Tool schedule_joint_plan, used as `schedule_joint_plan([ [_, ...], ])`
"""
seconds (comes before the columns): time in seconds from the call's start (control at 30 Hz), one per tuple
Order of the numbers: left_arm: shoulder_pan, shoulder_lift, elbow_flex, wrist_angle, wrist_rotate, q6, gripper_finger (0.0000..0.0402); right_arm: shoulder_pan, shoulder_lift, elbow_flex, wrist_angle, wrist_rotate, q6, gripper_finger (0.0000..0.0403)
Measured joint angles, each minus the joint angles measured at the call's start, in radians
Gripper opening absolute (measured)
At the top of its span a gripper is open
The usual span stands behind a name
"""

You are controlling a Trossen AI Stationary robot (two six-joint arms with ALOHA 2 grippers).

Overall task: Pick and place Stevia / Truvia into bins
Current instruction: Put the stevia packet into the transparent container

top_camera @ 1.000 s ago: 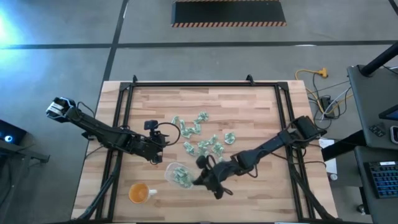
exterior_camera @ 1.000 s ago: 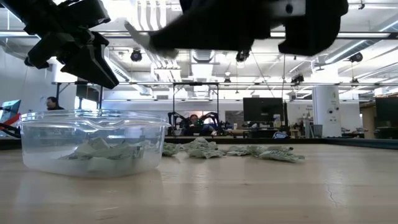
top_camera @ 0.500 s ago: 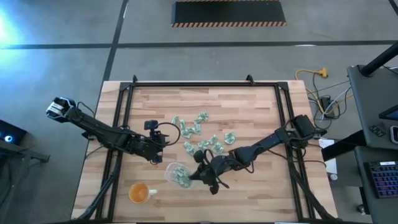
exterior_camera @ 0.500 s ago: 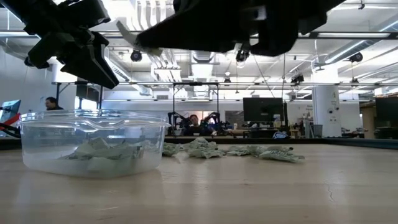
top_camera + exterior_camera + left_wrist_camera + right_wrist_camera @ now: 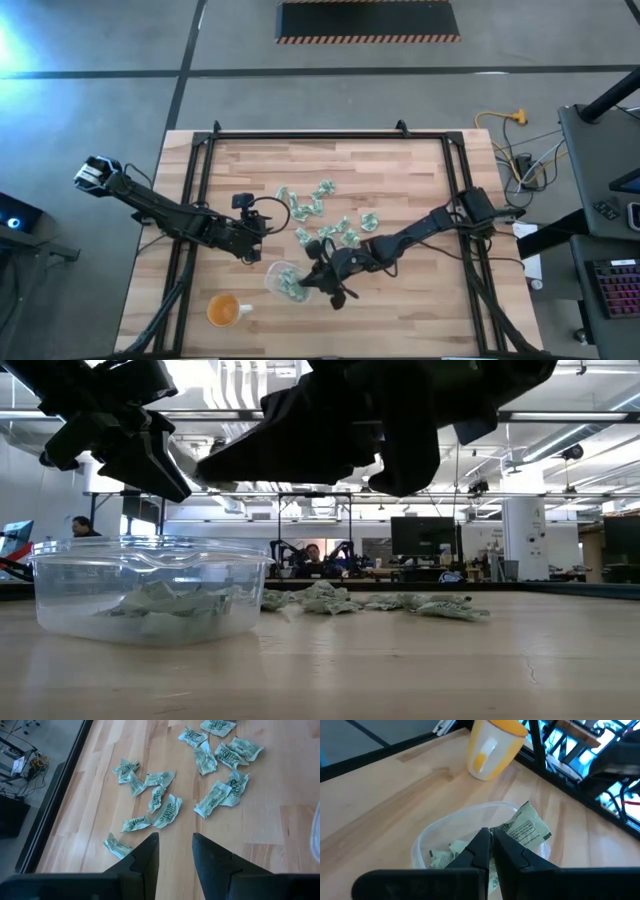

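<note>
Several pale green Stevia / Truvia packets (image 5: 322, 215) lie scattered on the wooden table's middle; more lie inside the clear bin (image 5: 285, 281), which stands near the front edge. My right gripper (image 5: 491, 836) hovers over the bin's right side (image 5: 308, 280), shut on one packet (image 5: 526, 827). My left gripper (image 5: 175, 842) waits open above the table to the left of the pile (image 5: 256, 252), with nothing between its fingers. In the low view the bin (image 5: 150, 590) stands at left under the dark arms. My right gripper pinches one end of a packet (image 5: 509, 833) between its two fingertips. The fingers slant down from the table's right side. The packet sticks out past the fingertips, lifted clear above the bin's opening (image 5: 427, 837).
A small orange cup (image 5: 223, 310) with a handle stands left of the bin near the front edge. Black frame rails (image 5: 195, 190) run along the table's left, right and far sides. Bare wood lies at the front right.
My right gripper has travelled toward the table's left edge and a little down, staying shut on the packet, and now hangs over the bin rather than to its right. The bin and the loose packets have not moved.
</note>
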Motion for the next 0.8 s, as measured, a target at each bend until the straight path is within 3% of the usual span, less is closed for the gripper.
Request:
schedule_joint_plan([
  [0.27,0.0,0.0,0.0,0.0,0.0,0.0,0.0101,-0.018,0.0,0.0,-0.018,-0.015,0.054,0.0021],
  [0.43,0.0,0.0,0.0,0.0,0.0,0.0,0.0101,-0.03,0.0,-0.002,-0.021,-0.094,0.086,0.0066],
  [0.63,0.0,0.0,0.0,0.003,0.0,0.0,0.0101,-0.034,-0.003,-0.002,-0.024,-0.093,0.095,0.0123],
  [0.8,0.003,0.0,-0.009,0.055,-0.101,0.025,0.01,-0.033,-0.053,-0.002,-0.171,0.046,0.1,0.0138],
])
